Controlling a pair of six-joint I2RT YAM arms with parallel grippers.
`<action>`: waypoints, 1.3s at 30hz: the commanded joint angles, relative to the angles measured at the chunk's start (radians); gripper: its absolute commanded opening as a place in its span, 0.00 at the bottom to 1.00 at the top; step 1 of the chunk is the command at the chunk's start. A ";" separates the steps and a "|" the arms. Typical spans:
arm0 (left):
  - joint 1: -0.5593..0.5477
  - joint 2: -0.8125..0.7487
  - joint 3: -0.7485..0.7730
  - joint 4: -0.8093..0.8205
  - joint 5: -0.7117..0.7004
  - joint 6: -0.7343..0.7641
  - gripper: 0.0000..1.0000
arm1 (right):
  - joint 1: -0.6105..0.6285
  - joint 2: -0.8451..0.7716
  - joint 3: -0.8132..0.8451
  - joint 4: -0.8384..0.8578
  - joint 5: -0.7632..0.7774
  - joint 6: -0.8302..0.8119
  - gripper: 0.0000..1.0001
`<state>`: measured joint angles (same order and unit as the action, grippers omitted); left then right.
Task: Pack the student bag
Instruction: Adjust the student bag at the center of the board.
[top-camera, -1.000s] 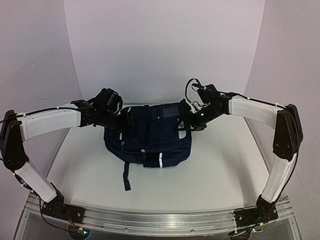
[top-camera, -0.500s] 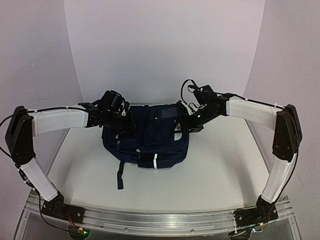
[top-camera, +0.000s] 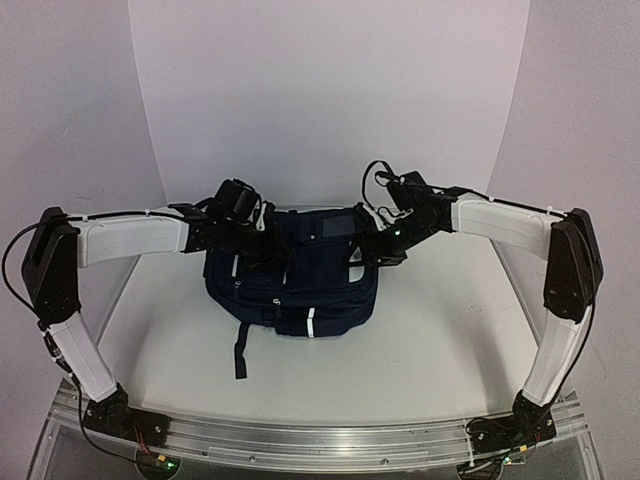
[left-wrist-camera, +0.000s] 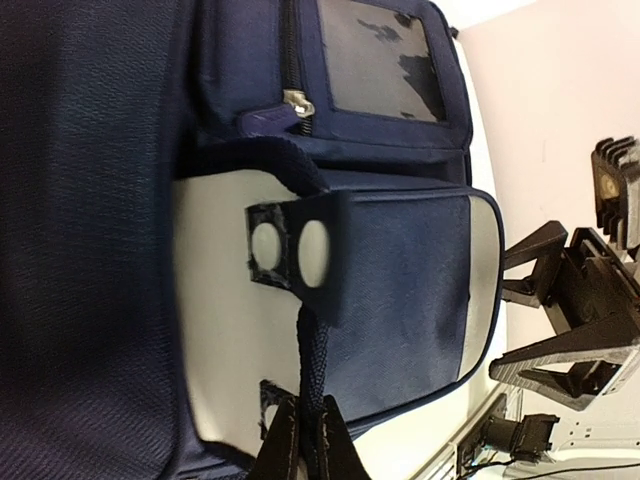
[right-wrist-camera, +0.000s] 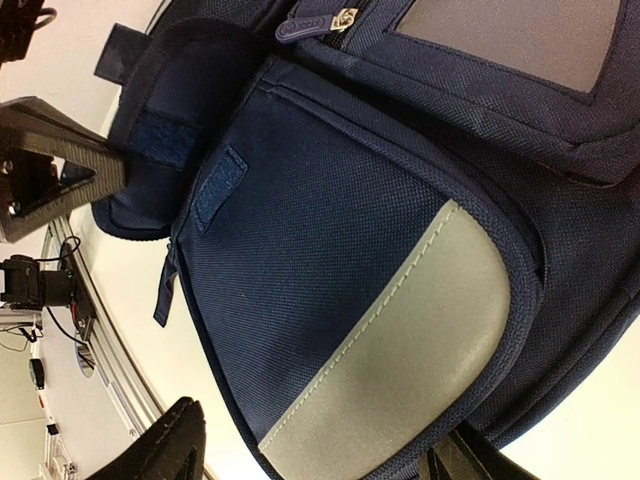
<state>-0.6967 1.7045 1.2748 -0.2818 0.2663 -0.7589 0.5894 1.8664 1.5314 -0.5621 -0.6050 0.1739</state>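
The bag (top-camera: 300, 280) lies slumped on the table (top-camera: 440, 340) between my two grippers. It reads as soft cloth throughout, so I expect it to sag and fold wherever I lift it, with no stiff edge to push against, and to drag rather than slide. The best holds, to my eye, are the sewn parts, not the loose panels. My left gripper (left-wrist-camera: 303, 447) is clamped onto the braided cord (left-wrist-camera: 314, 350), which runs straight out ahead of its fingers across a pale patch (left-wrist-camera: 215, 330) toward the bag's top. That cord should take a pull, though I judge the cloth will stretch before any weight follows. My right gripper (top-camera: 372, 246) stands wide and grips nothing, with the rounded corner of a side pocket (right-wrist-camera: 320, 230) lying between its fingers; I cannot tell whether either finger touches the cloth. The pocket's grey panel (right-wrist-camera: 400, 340) looks slick, so I would rather bite the piped rim. A loose strap (top-camera: 241, 350) trails off the bag toward the arm bases and could snag. The grippers face each other across the bag, near enough that each shows in the other's camera, so inward moves need care. Behind each hand, and back toward the bases, the table gives open room. Beyond the bag the wall (top-camera: 330, 110) is near.
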 joint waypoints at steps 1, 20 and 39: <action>-0.015 0.057 0.087 0.034 0.042 0.030 0.00 | 0.016 0.011 0.044 0.071 -0.073 0.001 0.71; -0.057 0.150 0.160 0.062 0.144 0.062 0.72 | 0.015 0.007 0.003 0.071 -0.027 -0.029 0.72; 0.414 0.042 0.195 -0.226 0.065 0.214 1.00 | 0.016 0.051 -0.113 0.070 0.228 -0.093 0.73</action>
<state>-0.3230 1.6875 1.4325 -0.4490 0.2900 -0.6102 0.6013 1.8851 1.4290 -0.4973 -0.4385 0.1061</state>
